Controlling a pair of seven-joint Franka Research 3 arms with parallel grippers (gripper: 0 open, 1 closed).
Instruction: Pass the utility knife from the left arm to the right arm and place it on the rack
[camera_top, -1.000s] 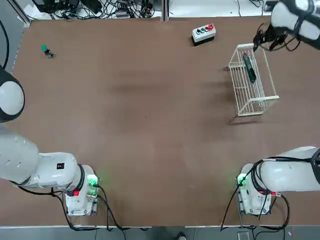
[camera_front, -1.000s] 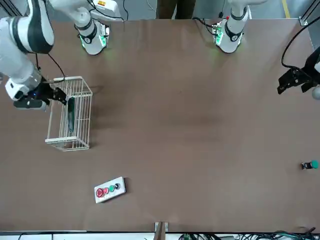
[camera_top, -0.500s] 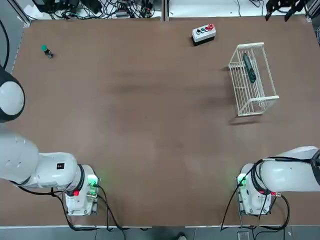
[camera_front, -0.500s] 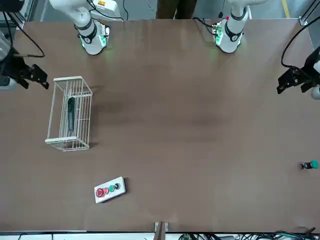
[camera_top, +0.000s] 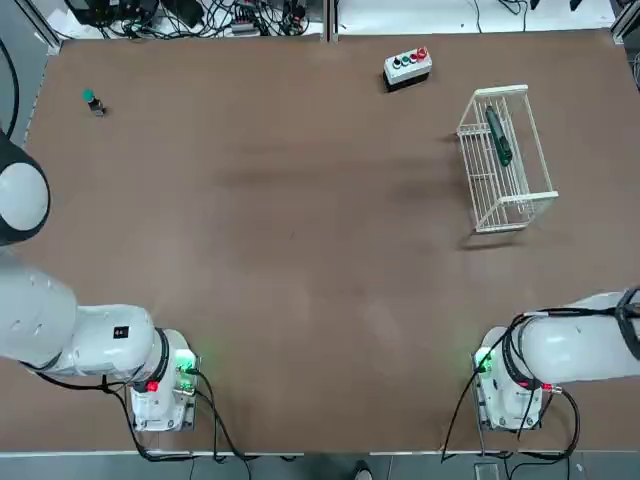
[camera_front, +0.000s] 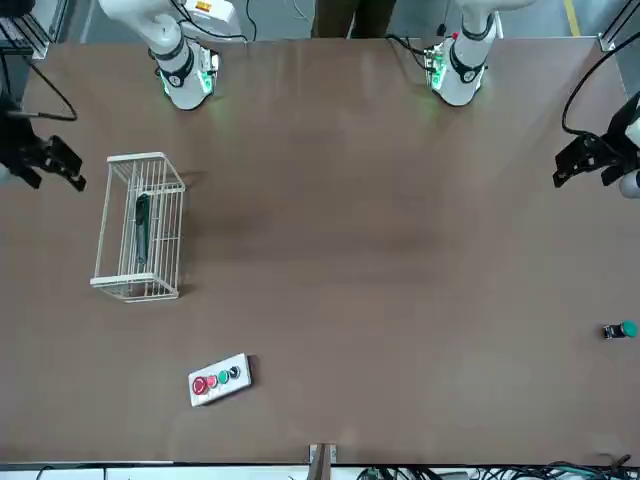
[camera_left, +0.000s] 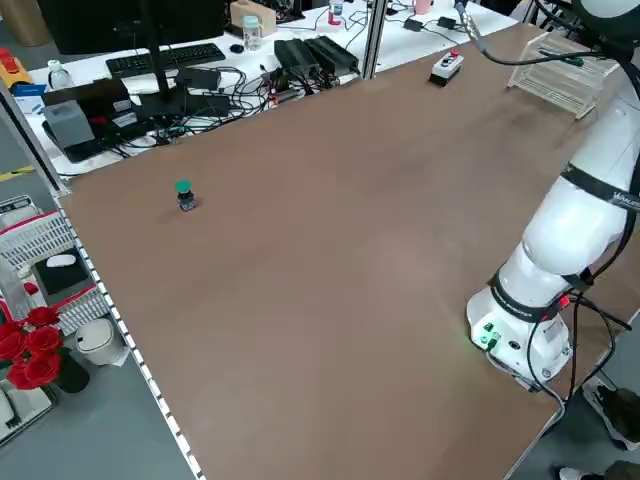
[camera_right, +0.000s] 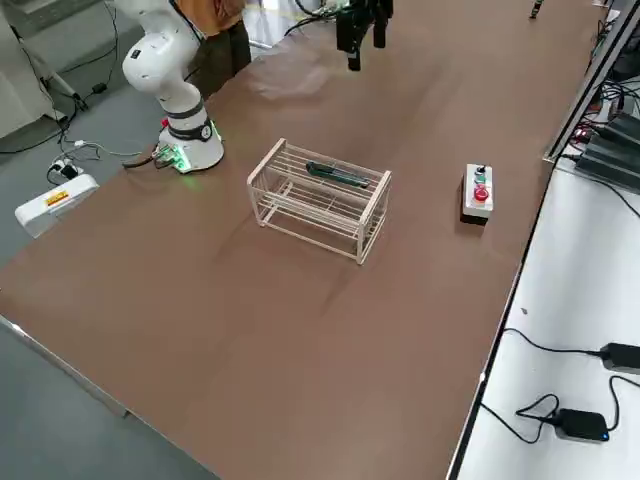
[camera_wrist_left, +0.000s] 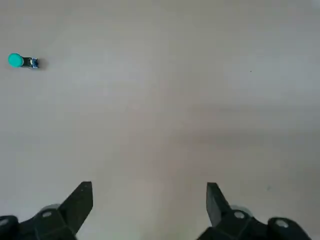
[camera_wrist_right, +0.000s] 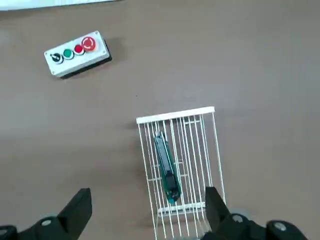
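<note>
We see the utility knife (camera_top: 498, 136) already lying on top of the white wire rack (camera_top: 528, 197), along its bars near one long side, so we judge the placement done and only the retreat left. Our right gripper (camera_front: 40, 160) hangs above the table beyond the rack's end, clear of it, with its fingers (camera_wrist_right: 77, 205) spread wide and nothing between them; the right wrist view looks straight down on the rack and the knife. Our left gripper (camera_front: 588, 165) hovers over bare table at the opposite side, near the small green-capped knob (camera_front: 621, 330), its fingers (camera_wrist_left: 80, 200) also spread and empty. The button box (camera_top: 407, 66) sits well apart from the rack. The risks we weigh are small. The knife rests on thin parallel bars, so a jolt to the table or a knock on the light rack could roll it off or let it slip between them. A careless sweep home by the right arm (camera_top: 585, 345), or its trailing cable, could catch the rack's rim and shift it.
</note>
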